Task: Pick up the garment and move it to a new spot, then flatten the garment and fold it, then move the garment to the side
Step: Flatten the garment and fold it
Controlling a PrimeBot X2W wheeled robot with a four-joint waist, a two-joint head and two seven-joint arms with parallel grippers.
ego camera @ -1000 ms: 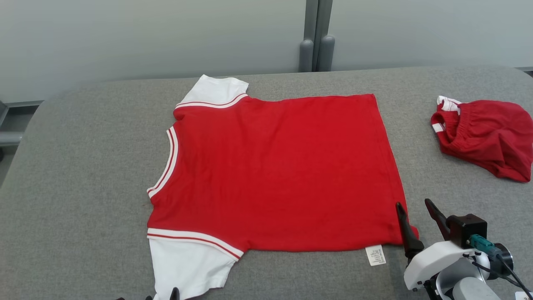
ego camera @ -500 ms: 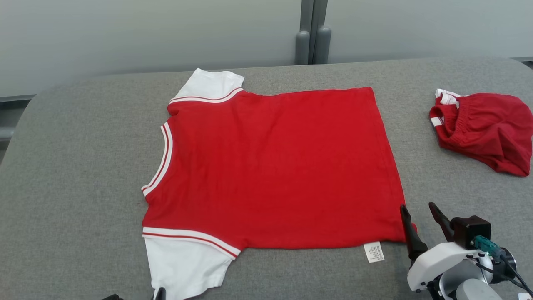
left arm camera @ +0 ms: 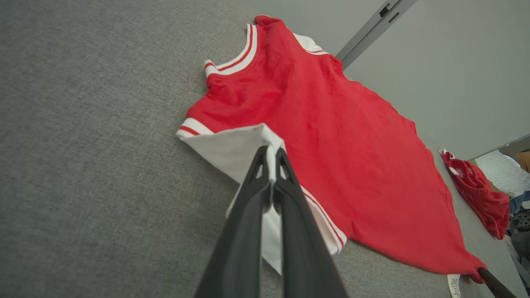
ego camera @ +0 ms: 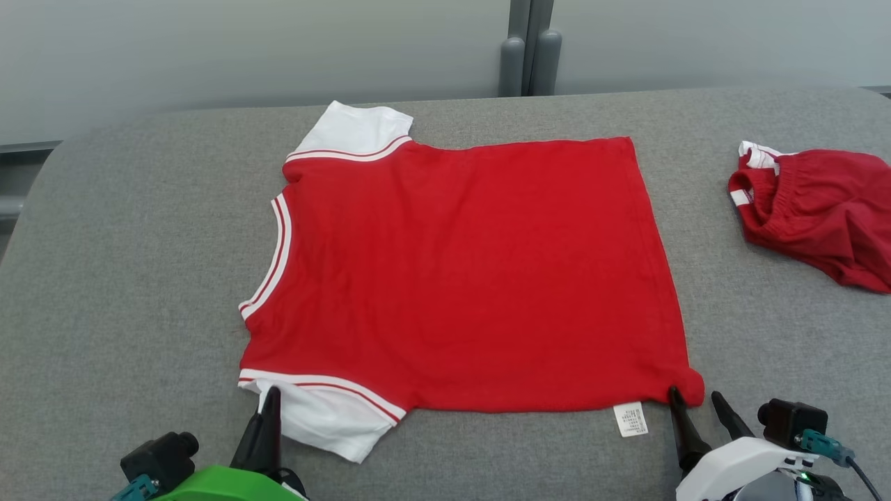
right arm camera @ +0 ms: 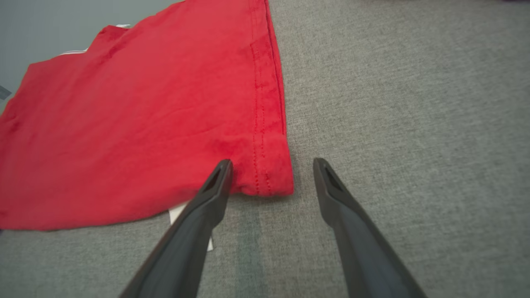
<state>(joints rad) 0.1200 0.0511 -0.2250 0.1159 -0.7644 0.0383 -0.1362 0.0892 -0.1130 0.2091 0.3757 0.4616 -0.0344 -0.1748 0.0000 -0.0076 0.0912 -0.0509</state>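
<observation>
Plain lab, grey padded table (ego camera: 125,278)

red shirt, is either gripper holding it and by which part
The left gripper pinches the red shirt by its near white sleeve; the right gripper is open at the hem corner.

Worktop: a broad grey woven-fabric surface (ego camera: 125,278) with rounded far corners; the weave is fine and uniform.
Wall: smooth pale grey-green panels (ego camera: 209,56) stand just behind the worktop's far edge.
Panel joint: a darker grey vertical post (ego camera: 529,28) divides the panels, with two rounded grey caps (ego camera: 511,66) at its foot, near the middle of the far edge.
Left ledge: a grey horizontal rail (ego camera: 28,147) runs beyond the far left corner.
Light: soft and even, with no hard shadows on the fabric.
Past the right end: the left wrist view shows blurred white, blue and orange shapes (left arm camera: 515,178), too small to identify.
</observation>
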